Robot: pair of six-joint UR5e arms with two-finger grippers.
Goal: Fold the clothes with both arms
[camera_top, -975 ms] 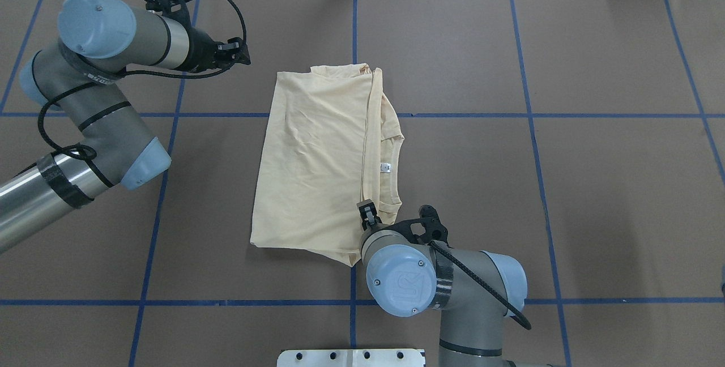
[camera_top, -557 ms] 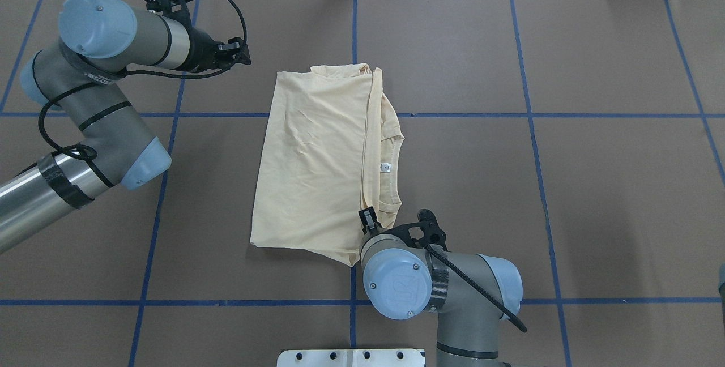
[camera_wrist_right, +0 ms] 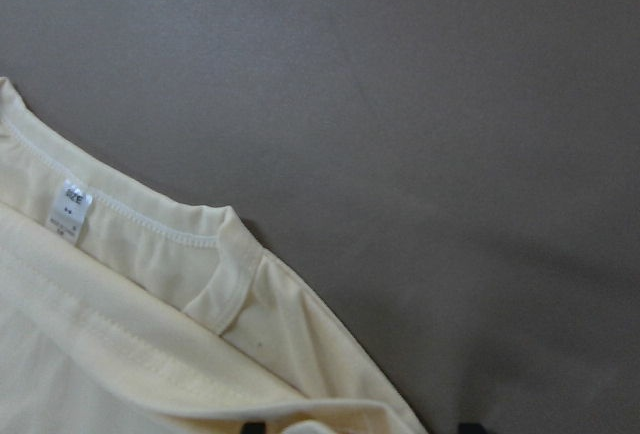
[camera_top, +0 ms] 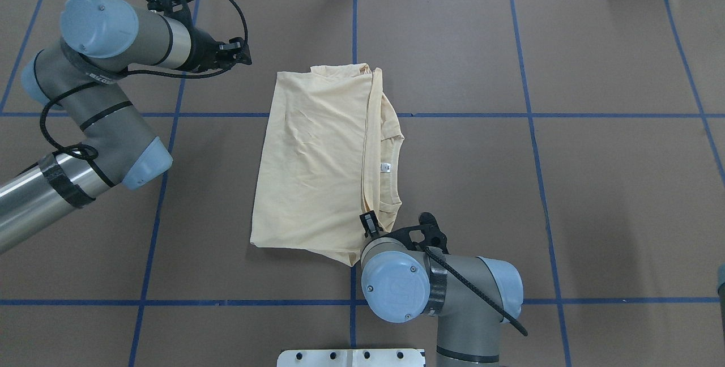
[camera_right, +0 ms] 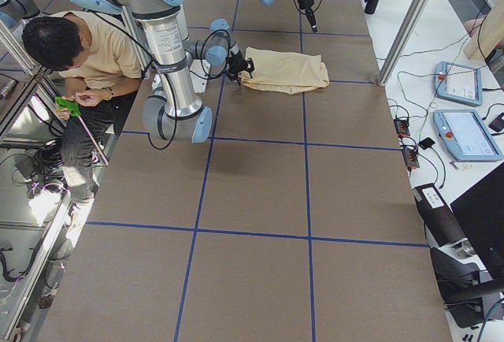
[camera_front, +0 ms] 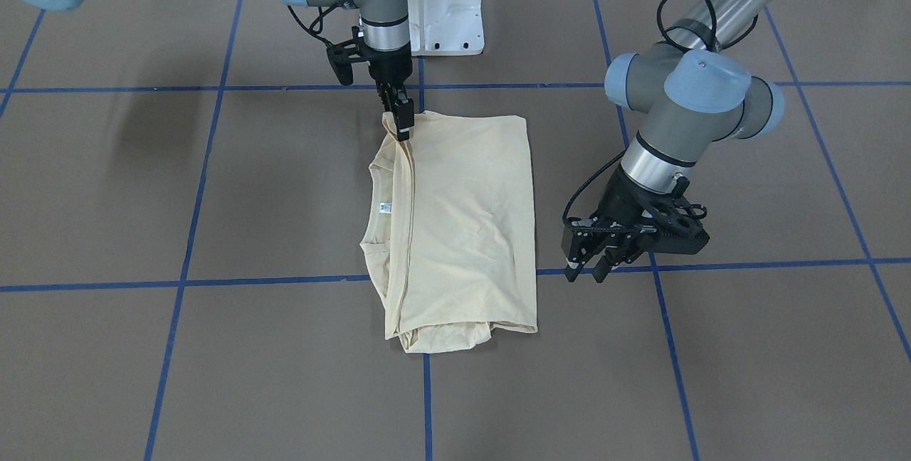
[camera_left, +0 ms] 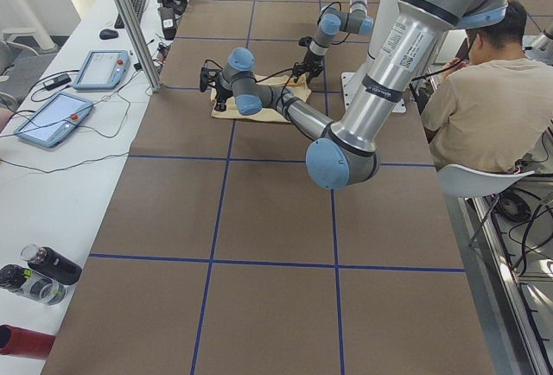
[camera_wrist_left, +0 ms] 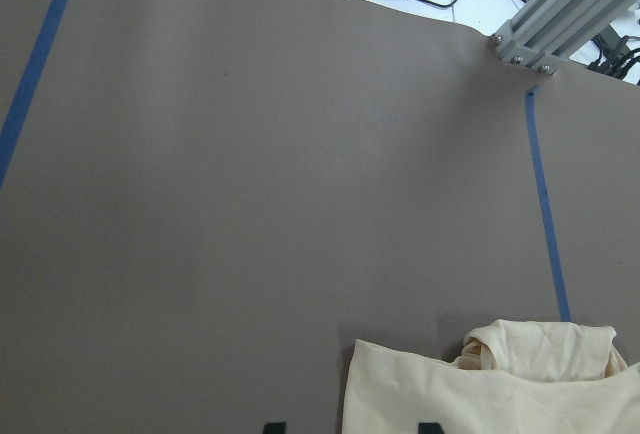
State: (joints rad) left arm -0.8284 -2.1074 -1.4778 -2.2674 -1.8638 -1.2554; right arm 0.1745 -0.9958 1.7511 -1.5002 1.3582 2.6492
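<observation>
The shirt (camera_top: 317, 163) lies folded into a long rectangle near the middle of the desk (camera_top: 566, 197). Its long axis runs from the robot's edge of the desk toward the far edge. It leans a little, so the end nearer the robot sits slightly more toward the left end of the desk. The neck opening, with its small white label (camera_top: 386, 167), faces the desk's right end, and the smooth folded body lies on the left side. Bunched layers of cloth stick out at the far short end.

The right fingers (camera_front: 403, 122) point down at the shirt's corner nearest the robot, on the neck side. In the right wrist view their tips stand apart with the shirt's edge between them, not pinched. The left fingers (camera_front: 571, 270) hang over bare desk just off the shirt's far left corner. They are clear of the cloth and are also spread apart.
</observation>
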